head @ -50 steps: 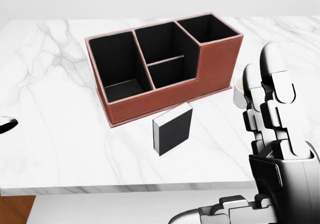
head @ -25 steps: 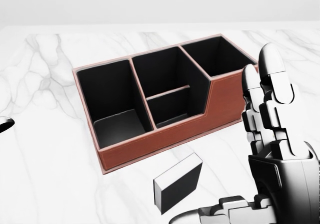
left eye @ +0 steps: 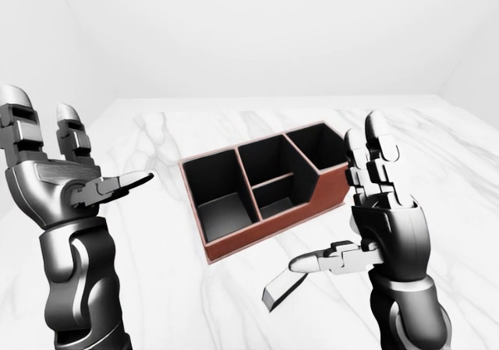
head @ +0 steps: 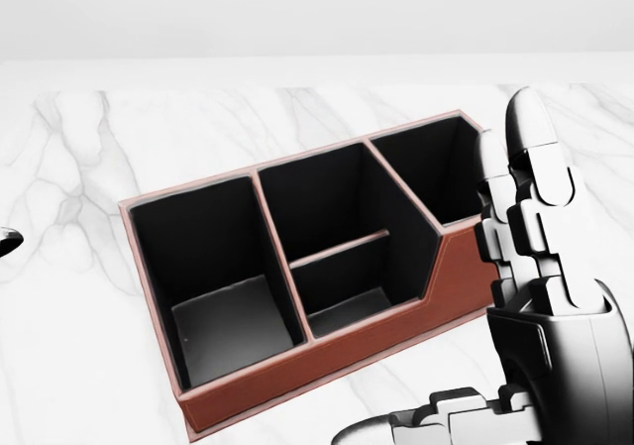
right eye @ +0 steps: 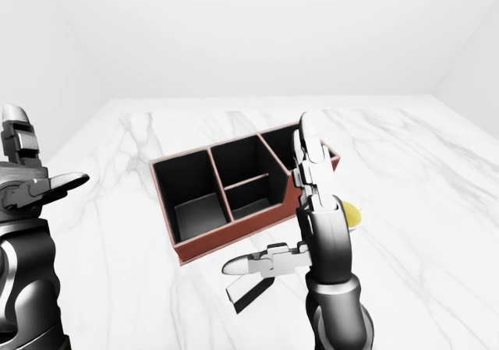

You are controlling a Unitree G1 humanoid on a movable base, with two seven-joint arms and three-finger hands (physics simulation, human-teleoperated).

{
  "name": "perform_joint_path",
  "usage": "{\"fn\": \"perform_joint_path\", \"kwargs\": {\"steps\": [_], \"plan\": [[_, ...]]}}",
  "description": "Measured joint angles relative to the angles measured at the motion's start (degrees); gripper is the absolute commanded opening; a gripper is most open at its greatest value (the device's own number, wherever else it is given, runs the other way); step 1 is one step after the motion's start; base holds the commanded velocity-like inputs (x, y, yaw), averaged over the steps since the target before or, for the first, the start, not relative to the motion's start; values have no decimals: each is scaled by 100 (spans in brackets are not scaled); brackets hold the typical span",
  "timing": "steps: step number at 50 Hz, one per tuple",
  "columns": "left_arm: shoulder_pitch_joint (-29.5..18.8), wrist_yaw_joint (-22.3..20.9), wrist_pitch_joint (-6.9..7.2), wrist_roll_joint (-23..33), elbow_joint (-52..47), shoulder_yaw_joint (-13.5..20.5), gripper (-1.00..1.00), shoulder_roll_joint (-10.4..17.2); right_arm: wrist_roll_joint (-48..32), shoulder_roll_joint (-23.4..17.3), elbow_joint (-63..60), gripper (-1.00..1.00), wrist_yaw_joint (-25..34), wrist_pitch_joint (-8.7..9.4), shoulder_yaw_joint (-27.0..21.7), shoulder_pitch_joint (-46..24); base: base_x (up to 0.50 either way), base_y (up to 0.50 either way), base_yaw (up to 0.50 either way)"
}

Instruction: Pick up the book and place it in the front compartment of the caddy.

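right hand [left eye: 382, 217] is standing upright with its fingers spread, thumb [left eye: 323, 262] reaching toward the left of the left-eye view, gripping nothing. left hand [left eye: 58, 175] is rising at the left edge of the same view, fingers likewise extended and apart, its thumb pointing toward the caddy, also holding nothing.

caddy [left eye: 261, 210], a reddish-brown box with black lining, is resting on the white marble tabletop [left eye: 156, 288] between the two hands, set at an angle. its interior is showing a large compartment at the left, a middle section split by a low divider, and a taller compartment at the right; all are appearing without contents.

book [left eye: 282, 288], dark-covered with pale page edges, is lying on the tabletop just below the caddy in the left-eye view, apart from its wall, directly under the right thumb. whether the thumb is touching it cannot be told. in the head view the book is falling outside the picture.

yellow object [right eye: 351, 213] is peeking out from behind the right hand in the right-eye view, beside the caddy's right end; its form cannot be told.
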Motion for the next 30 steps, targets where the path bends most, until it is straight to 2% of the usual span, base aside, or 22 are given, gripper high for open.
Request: {"fn": "perform_joint_path", "kwargs": {"steps": [8, 30], "plan": [[11, 8, 0, -10, -7, 6, 100, 7, 20, 6, -1, 100, -15, 0, 13, 4, 50, 1, 0], [37, 14, 0, 0, -34, -3, 100, -2, 293, -46, -724, 100, -154, 0, -39, 198, 2, 0, 0]]}}
